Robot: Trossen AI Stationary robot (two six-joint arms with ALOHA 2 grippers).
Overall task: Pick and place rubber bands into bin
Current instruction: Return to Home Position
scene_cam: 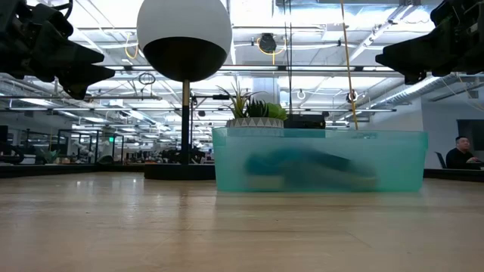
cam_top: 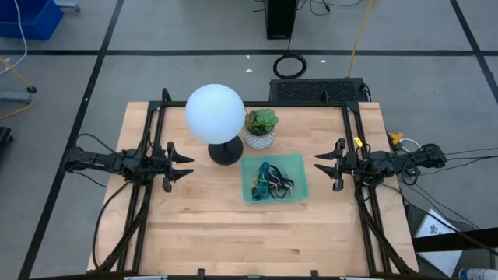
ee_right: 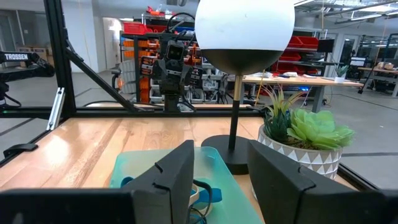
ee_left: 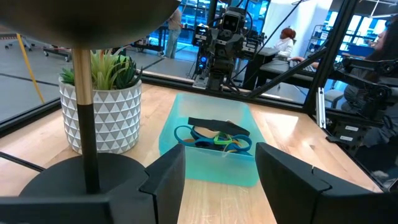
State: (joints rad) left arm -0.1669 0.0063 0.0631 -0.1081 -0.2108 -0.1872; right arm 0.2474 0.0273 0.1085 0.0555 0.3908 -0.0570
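Shallow translucent mint-green plastic bin point(cam_top: 299, 165), mid-table on pale wooden table point(cam_top: 218, 233): holds tangle of thin blue, black & green rubber bands point(cam_top: 270, 183), none seen loose, so job prob. complete; left gripper point(cam_top: 187, 166) & right gripper point(cam_top: 319, 166) flank bin, well apart, fingers spread, empty

Tangled rubber bands point(cam_top: 271, 183) in bin point(cam_top: 294, 164)

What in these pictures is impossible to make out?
High view: how many bands lie in the bin; they are tangled and too small.
Low view: the bin's frosted wall blurs the bands to a smear.
Right wrist view: the right tool covers most of the bin.
High view: the lamp globe hides the table under it.
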